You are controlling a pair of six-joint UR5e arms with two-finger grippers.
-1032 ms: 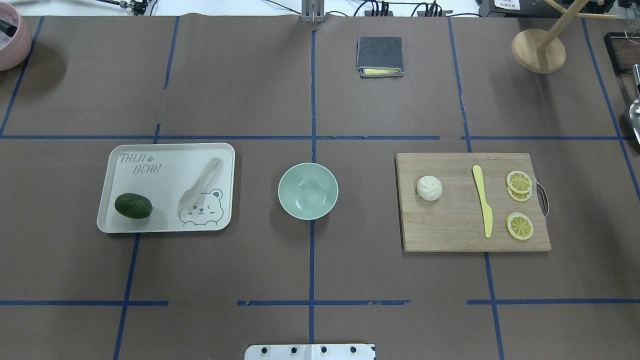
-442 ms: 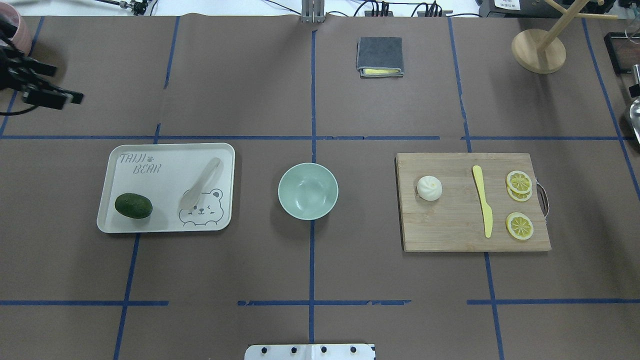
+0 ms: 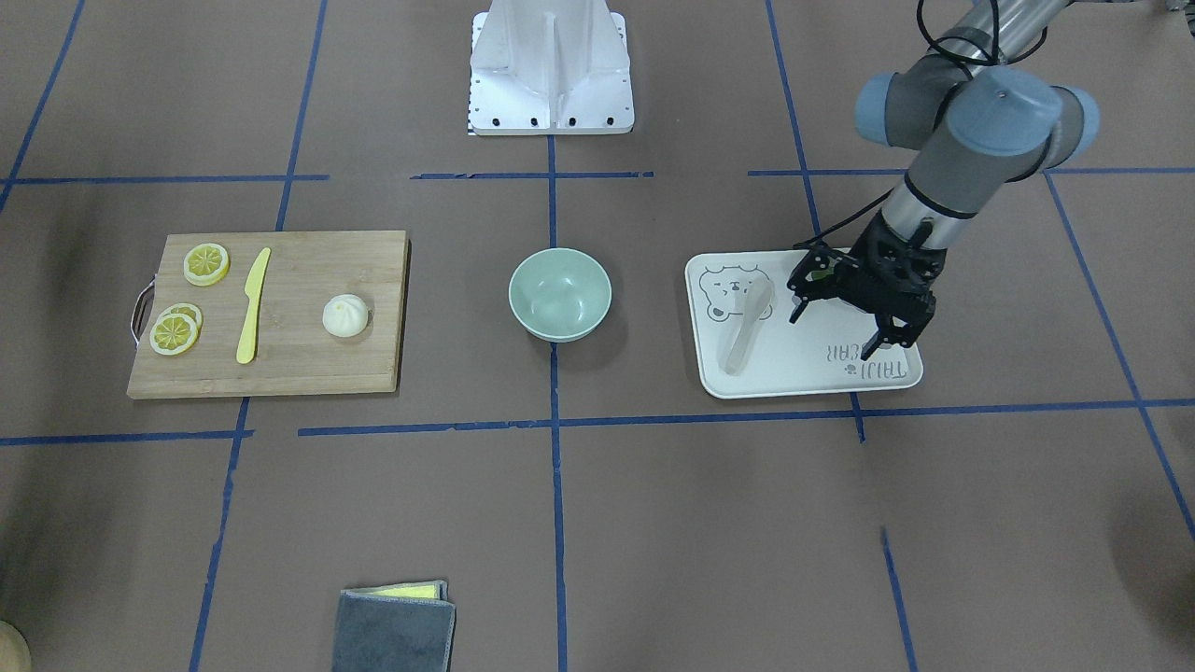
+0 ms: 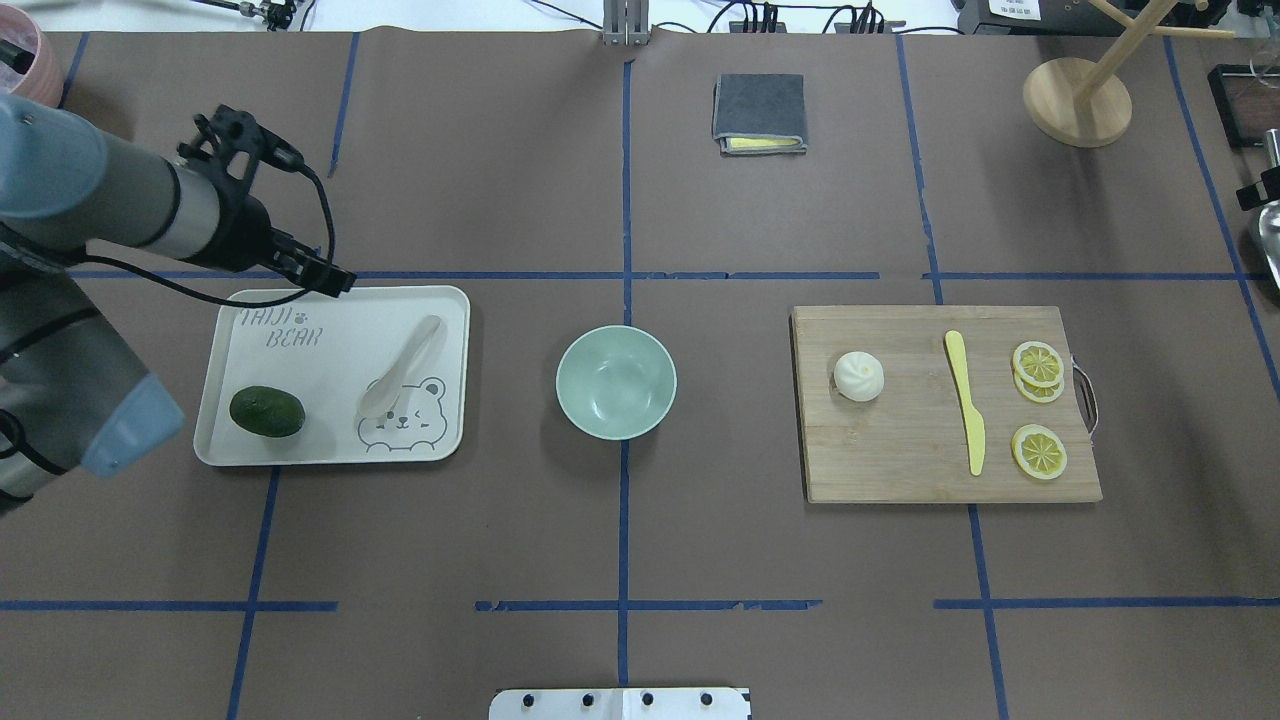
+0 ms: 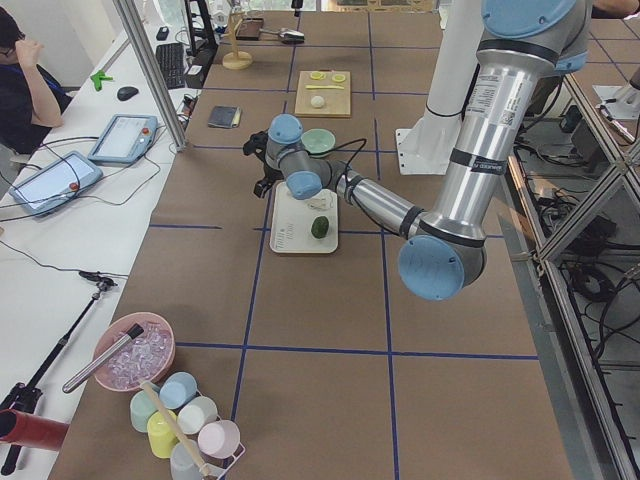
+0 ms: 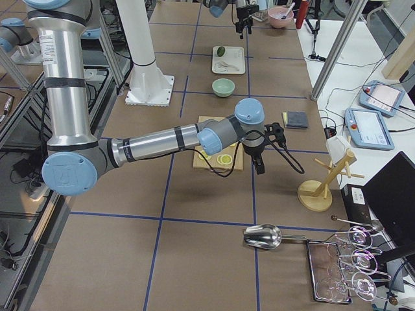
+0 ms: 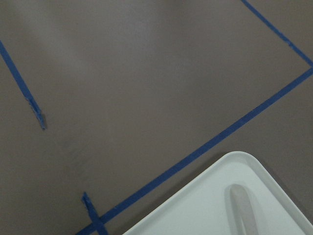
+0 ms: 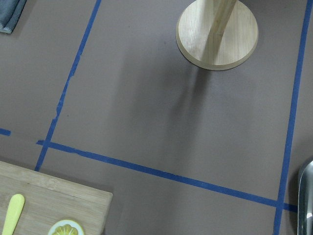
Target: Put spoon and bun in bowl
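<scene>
The beige spoon (image 4: 400, 365) lies on the white bear-print tray (image 4: 300, 370), scoop toward the bear; it also shows in the front view (image 3: 747, 327), and its handle end in the left wrist view (image 7: 244, 205). The white bun (image 4: 858, 376) sits on the wooden cutting board (image 4: 900, 450). The mint-green bowl (image 4: 616, 382) stands empty between tray and board. My left gripper (image 3: 833, 336) is open and empty, above the tray's far left part, apart from the spoon. My right gripper (image 6: 259, 155) hovers beyond the board's right end; it is empty, but I cannot tell whether it is open or closed.
An avocado (image 4: 267, 411) lies on the tray. A yellow knife (image 4: 966, 400) and lemon slices (image 4: 1038, 450) lie on the board. A folded grey cloth (image 4: 759, 112), a wooden stand (image 4: 1077, 100) and a metal scoop (image 4: 1270, 230) are at the far side.
My left arm has come in from the left edge and moved right, over the tray's far edge. A bit of the right gripper now shows at the right edge. The objects have not moved.
</scene>
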